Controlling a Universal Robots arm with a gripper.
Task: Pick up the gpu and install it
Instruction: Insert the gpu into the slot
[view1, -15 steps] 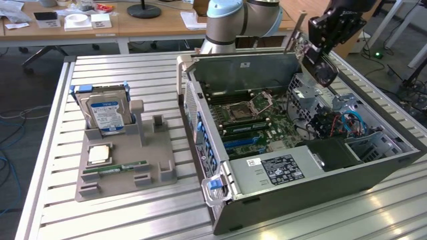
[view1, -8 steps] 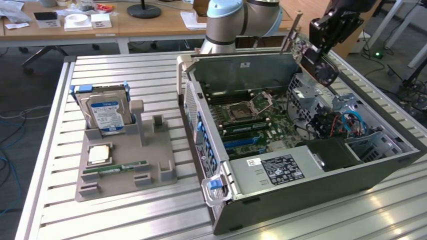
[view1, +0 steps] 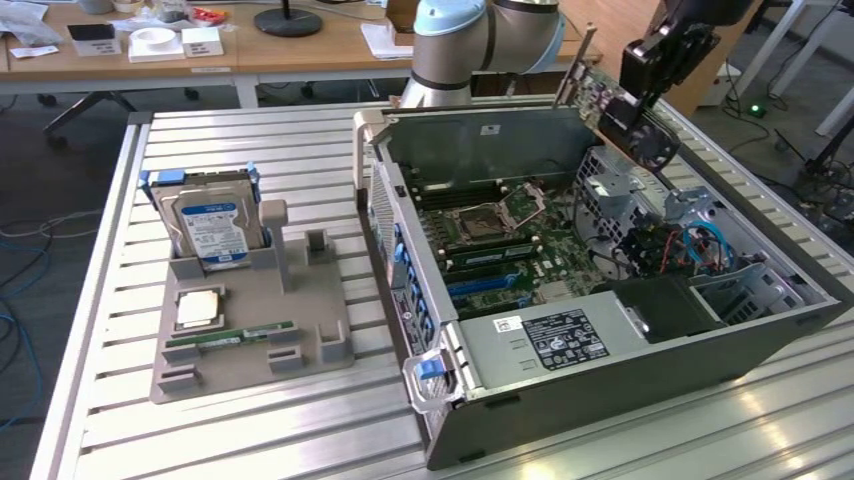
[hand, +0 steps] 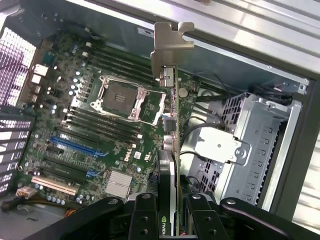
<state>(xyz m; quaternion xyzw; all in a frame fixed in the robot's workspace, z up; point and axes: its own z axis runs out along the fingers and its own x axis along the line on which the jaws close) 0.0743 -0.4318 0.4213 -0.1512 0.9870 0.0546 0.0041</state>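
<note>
Gripper (view1: 638, 82), upper right of the exterior view: its 2 fingers (hand: 142, 220) pinch the gpu (view1: 614, 108), held tilted in the air above the open computer case (view1: 641, 390). Wrist view: the card is edge-on over the motherboard (hand: 132, 150), with its silver bracket (hand: 167, 42) farthest from the fingers.

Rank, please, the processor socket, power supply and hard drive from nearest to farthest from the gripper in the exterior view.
1. Processor socket, inside the case, closest to the gripper holding the graphics card.
2. Power supply, at the case's near end.
3. Hard drive, upright in the grey holder, exterior view's left.
</note>
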